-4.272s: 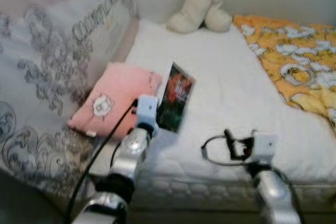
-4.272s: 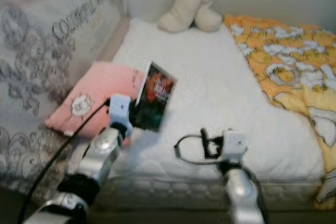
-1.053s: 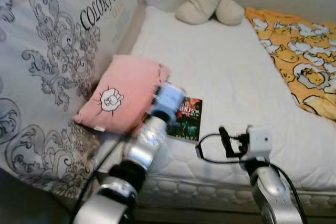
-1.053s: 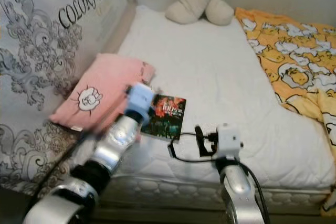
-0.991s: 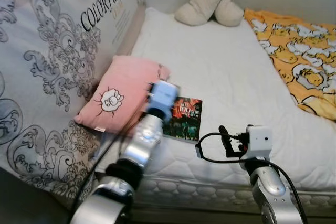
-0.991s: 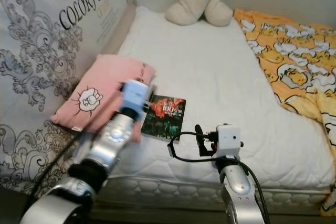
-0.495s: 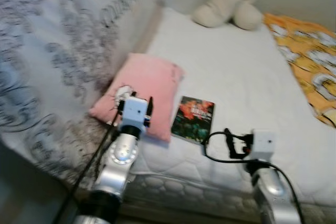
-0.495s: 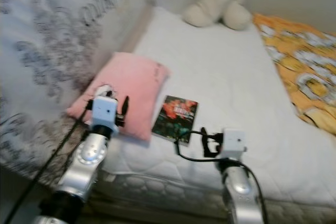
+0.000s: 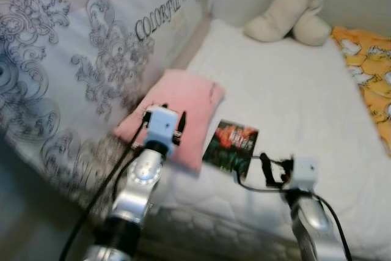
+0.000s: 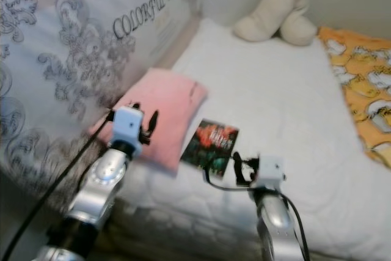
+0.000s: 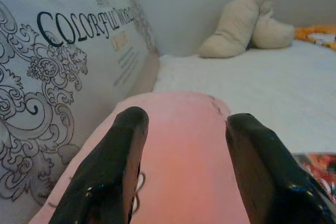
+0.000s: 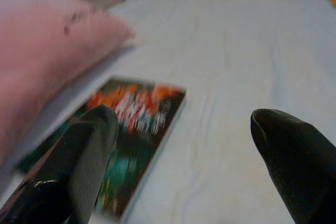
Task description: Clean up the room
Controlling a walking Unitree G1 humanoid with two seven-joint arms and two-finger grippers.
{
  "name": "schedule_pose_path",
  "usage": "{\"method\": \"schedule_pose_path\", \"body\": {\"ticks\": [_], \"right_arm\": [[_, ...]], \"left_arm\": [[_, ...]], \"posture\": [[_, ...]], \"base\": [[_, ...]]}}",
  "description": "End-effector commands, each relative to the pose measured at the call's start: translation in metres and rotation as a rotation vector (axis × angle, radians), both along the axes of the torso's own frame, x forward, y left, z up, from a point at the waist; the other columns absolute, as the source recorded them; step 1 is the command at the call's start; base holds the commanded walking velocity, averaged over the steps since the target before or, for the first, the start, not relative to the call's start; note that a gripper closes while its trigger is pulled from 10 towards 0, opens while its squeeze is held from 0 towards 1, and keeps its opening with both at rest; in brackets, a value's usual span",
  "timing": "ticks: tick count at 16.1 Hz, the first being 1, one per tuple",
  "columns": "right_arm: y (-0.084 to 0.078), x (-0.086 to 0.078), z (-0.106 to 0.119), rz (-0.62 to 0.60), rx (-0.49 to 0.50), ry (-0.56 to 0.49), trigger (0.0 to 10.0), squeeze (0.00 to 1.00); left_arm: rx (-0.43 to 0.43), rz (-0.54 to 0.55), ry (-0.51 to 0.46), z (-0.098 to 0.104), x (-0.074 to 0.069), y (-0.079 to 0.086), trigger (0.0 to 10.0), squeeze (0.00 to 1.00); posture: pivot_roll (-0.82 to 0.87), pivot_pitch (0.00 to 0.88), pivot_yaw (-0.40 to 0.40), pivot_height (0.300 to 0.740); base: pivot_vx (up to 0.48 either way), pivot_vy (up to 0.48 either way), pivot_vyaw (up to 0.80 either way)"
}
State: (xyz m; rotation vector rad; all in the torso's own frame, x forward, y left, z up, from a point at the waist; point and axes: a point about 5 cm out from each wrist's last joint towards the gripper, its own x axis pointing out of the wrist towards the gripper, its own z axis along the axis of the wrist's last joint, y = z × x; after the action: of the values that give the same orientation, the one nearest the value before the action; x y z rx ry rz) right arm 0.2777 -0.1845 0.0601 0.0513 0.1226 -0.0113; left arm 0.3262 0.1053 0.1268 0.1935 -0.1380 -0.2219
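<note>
**Two hands poised over a book and a cushion on the bed**

Two hands hover low at the near edge of the bed (image 9: 287,90), and neither holds anything. Closest to me, the right hand (image 12: 178,150) has its black fingers spread wide, with the book (image 9: 231,143) lying just ahead of them and a little toward the robot's left. The left hand (image 11: 184,156) is likewise spread, hanging just above the pink cushion (image 9: 183,111).

From where I stand the book looks like a thin paperback with a glossy dark cover: light, fairly stiff across its face, but likely to bend or slide on the quilted sheet if nudged. I would take it by the free long edge facing the open mattress, pinching cover and pages together, since it lies flat and offers no lip from above. Its other long edge sits right against the cushion, perhaps slightly under it. Its long axis runs from the near edge of the bed toward the far wall, slanted a little.

The cushion is soft and squashy; any corner would do, though it will sag.

Farther back, a big patterned pillow (image 9: 91,65) leans along the robot's left, a cream plush toy (image 9: 287,19) sits against the wall, and an orange blanket (image 9: 369,71) covers the right side.
</note>
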Motion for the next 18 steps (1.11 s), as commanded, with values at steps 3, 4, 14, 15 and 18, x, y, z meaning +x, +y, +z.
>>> {"method": "schedule_pose_path", "body": {"ticks": [3, 4, 14, 15, 18], "right_arm": [[-0.012, 0.011, 0.014, -0.011, -0.026, -0.049, 10.0, 0.0], [-0.015, 0.013, 0.015, -0.021, -0.035, -0.045, 10.0, 0.0], [-0.045, 0.067, 0.017, -0.312, 0.106, 0.1, 10.0, 0.0], [-0.04, 0.068, 0.014, -0.312, 0.116, 0.121, 10.0, 0.0], [-0.023, 0.067, 0.0, -0.306, 0.148, 0.208, 10.0, 0.0]], "left_arm": [[-0.015, -0.017, -0.001, 0.003, -0.008, -0.006, 10.0, 0.0], [-0.01, -0.022, -0.009, 0.005, -0.011, -0.007, 10.0, 0.0], [0.021, -0.018, -0.087, 0.055, -0.056, 0.024, 10.0, 0.0], [0.015, -0.034, -0.109, 0.066, -0.064, 0.022, 10.0, 0.0], [-0.013, -0.121, -0.159, 0.101, -0.085, 0.009, 10.0, 0.0]], "posture": [[0.15, 0.059, -0.049, 0.74], [0.15, 0.104, -0.07, 0.74], [0.38, 0.401, -0.079, 0.74], [0.42, 0.449, -0.054, 0.74], [0.49, 0.519, -0.027, 0.74]], "base": [[0.48, 0.0, 0.0], [0.48, 0.0, 0.0], [0.048, 0.0, 0.0], [0.0, 0.0, 0.0], [0.0, 0.0, 0.0]]}}
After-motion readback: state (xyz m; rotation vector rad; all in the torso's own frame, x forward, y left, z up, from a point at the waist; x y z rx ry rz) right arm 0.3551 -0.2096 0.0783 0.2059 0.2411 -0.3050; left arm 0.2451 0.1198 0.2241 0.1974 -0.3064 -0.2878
